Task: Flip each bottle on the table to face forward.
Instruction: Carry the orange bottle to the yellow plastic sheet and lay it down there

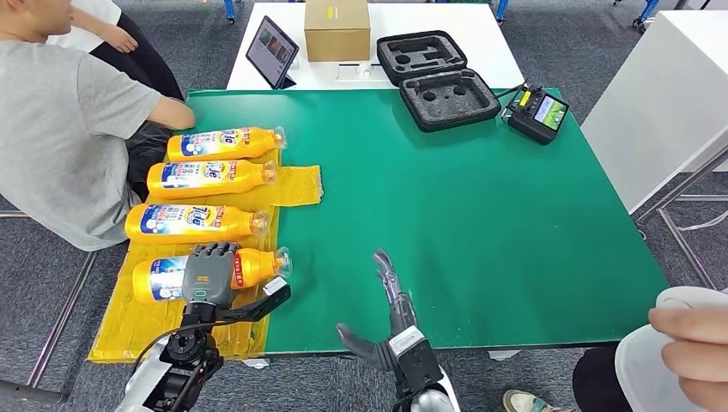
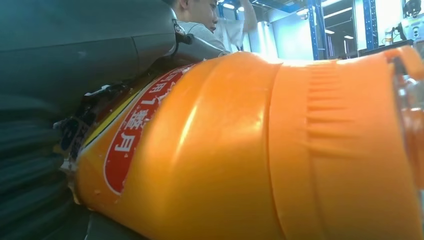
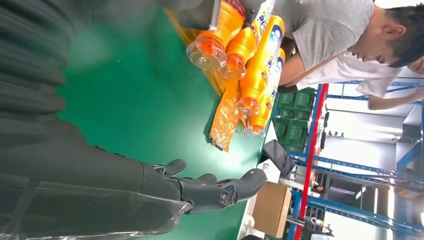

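Bottle — nearest of four lying on yellow sheet, table left. Left hand clasps its labelled middle; glossy plastic, likely slippery, rolls readily. Right hand spread, empty.

I've got four orange bottles with blue, white and red labels, lying on a yellow sheet over the green table. My grey left hand covers one; black foam case behind.

Four orange bottles, one tablet, one cardboard box, one foam case, one controller.
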Available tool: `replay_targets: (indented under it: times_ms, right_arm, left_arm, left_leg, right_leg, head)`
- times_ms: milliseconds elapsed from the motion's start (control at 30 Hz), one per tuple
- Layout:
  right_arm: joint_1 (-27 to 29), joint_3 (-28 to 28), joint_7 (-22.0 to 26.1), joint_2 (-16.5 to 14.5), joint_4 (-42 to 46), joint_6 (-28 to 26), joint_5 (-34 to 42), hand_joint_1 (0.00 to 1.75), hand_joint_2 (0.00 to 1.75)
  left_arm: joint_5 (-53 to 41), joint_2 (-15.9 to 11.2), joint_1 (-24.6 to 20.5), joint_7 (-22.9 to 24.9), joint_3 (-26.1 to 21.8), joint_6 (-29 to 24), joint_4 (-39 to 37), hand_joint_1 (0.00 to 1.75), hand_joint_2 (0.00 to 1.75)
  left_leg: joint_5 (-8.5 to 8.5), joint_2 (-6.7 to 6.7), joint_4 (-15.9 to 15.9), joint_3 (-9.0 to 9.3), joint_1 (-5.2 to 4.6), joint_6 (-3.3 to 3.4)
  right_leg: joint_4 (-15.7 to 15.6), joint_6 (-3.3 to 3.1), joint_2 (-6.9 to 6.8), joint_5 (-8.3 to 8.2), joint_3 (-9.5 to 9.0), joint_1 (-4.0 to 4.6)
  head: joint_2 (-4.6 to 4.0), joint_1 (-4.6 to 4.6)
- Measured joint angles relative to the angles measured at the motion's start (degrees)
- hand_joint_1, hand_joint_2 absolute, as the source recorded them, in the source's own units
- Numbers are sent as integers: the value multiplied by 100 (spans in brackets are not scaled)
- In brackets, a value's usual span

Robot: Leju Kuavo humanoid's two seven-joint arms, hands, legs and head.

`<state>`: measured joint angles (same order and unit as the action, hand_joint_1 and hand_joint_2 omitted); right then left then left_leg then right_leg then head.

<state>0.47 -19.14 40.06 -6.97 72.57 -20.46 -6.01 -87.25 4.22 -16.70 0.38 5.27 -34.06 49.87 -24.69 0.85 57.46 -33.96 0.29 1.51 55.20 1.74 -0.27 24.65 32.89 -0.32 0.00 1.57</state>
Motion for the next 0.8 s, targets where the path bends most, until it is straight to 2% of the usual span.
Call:
replay_targets:
  times_ms: [33, 100, 133, 167, 300, 800]
  right_arm:
    - [-13, 6, 0, 0, -18, 1, 4, 0, 175]
    - [-35, 18, 0, 0, -60, 1, 13, 0, 175]
    - [-41, 25, 0, 0, -80, 1, 17, 0, 175]
    - [-44, 34, 0, 0, -99, 1, 19, 0, 175]
    - [-46, 81, 0, 0, -160, 3, 25, 0, 175]
    - [-66, 143, 0, -2, -375, 74, 83, 0, 175]
  left_arm:
    - [3, -1, -7, -6, 0, 8, -7, 101, 175]
    - [25, -3, -23, -37, 0, 10, -31, 43, 175]
    - [44, -5, -30, -61, 0, 2, -47, 20, 175]
    - [73, -9, -34, -87, 0, -14, -66, 5, 175]
    - [180, -22, -54, -175, 0, -79, -143, 0, 0]
    - [203, -58, -40, -178, 27, -115, -337, 0, 0]
  left_leg:
    - [0, 0, 0, 0, 0, 0]
    - [1, -1, 0, 1, 0, -1]
    - [2, -2, 0, 1, 0, -1]
    - [2, -2, 0, 1, 0, -1]
    - [3, -4, 0, 1, 0, -2]
    - [3, -7, 0, -1, -1, -1]
  right_leg:
    - [0, 0, 0, 0, 0, 0]
    - [0, 0, -1, 0, -2, 0]
    - [0, 0, -2, 0, -2, 0]
    - [0, 0, -3, 0, -2, 0]
    - [0, 0, -5, 0, -3, 0]
    - [0, 0, -10, 0, -2, -3]
  head:
    - [0, 0]
    - [0, 0]
    - [0, 0]
    - [0, 0]
    - [0, 0]
    - [0, -1]
